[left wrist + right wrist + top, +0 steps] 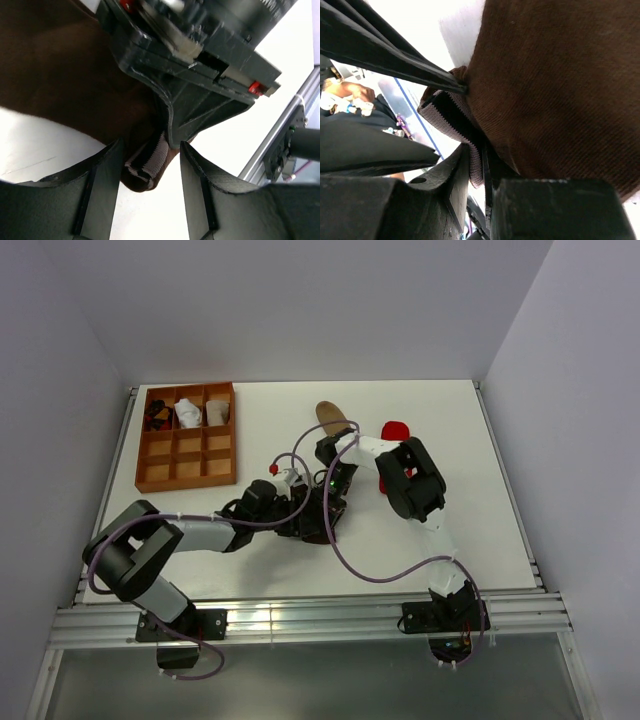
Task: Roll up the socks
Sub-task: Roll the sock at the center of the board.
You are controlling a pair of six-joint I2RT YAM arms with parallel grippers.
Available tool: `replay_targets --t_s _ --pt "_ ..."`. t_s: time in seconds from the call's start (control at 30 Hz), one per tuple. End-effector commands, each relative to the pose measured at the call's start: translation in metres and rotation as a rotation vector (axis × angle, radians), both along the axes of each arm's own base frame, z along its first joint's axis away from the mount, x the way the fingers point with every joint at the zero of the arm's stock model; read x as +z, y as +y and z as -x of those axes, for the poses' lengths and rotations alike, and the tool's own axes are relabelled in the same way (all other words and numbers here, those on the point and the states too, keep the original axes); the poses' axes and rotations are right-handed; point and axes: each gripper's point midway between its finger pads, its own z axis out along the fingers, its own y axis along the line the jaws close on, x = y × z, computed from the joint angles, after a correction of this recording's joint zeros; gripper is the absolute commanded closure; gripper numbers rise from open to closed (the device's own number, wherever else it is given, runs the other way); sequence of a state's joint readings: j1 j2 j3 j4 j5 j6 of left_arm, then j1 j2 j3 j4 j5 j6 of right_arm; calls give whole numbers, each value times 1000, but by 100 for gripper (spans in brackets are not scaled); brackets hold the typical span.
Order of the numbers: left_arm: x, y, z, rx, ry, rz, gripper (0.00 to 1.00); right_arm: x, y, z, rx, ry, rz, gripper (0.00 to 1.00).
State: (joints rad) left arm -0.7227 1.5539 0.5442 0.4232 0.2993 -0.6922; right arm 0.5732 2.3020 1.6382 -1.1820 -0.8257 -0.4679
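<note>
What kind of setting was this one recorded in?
Most likely a lab robot cell, not a home: a white table boxed in by plain walls, an aluminium rail along its near edge, and a wooden sorting tray. The right hand pinches a brown sock.

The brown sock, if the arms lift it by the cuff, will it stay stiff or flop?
Probably floppy: the brown sock bunches where the right gripper pinches its striped cuff. Likely light and grippy, given the visible knit weave. Lifted, it should sag rather than roll.

no legible text or labels anywhere
</note>
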Motion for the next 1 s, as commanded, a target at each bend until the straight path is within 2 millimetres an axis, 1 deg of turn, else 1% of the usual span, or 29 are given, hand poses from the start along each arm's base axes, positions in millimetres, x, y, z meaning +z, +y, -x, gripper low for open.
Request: replay_targets --t_s 0.0,0.23,0.3,0.33,0.43,0.53,0.67,0.73,0.8,0.83,0.9,0.93,0.97 --pt "11 -16 7 -80 -46 92 47 -45 -25 -19 66 -109 123 80" --pt "0 -10 16 -83 -19 85 51 -47 -27 -21 48 -97 131 80" --pt "1 -7 17 -80 -26 84 52 -49 -29 -22 48 -102 141 80" --pt "-1 -5 18 -76 -20 75 55 -49 -30 -22 44 -106 143 80" --pt "-5 -2 20 -81 -13 51 59 -51 -30 -23 41 -104 147 80" --pt "-10 2 22 -76 -4 28 60 -52 -33 -23 44 -113 157 80" --pt "-4 4 20 -59 -22 26 61 -54 -34 -22 49 -121 161 80" --pt "-3 2 19 -70 -16 19 65 -54 -35 -21 48 -114 163 80" --pt "-6 0 18 -75 -4 -2 66 -53 -35 -21 44 -115 164 80" --pt "-8 -2 17 -74 5 -18 70 -53 -34 -22 43 -119 161 80" --pt "-15 -1 16 -59 39 -52 73 -53 -34 -25 37 -142 164 80" --pt "-11 -7 13 -63 44 -52 79 -51 -34 -27 34 -159 160 80" --pt "-22 -2 15 -50 84 -100 83 -51 -33 -30 30 -179 157 80"
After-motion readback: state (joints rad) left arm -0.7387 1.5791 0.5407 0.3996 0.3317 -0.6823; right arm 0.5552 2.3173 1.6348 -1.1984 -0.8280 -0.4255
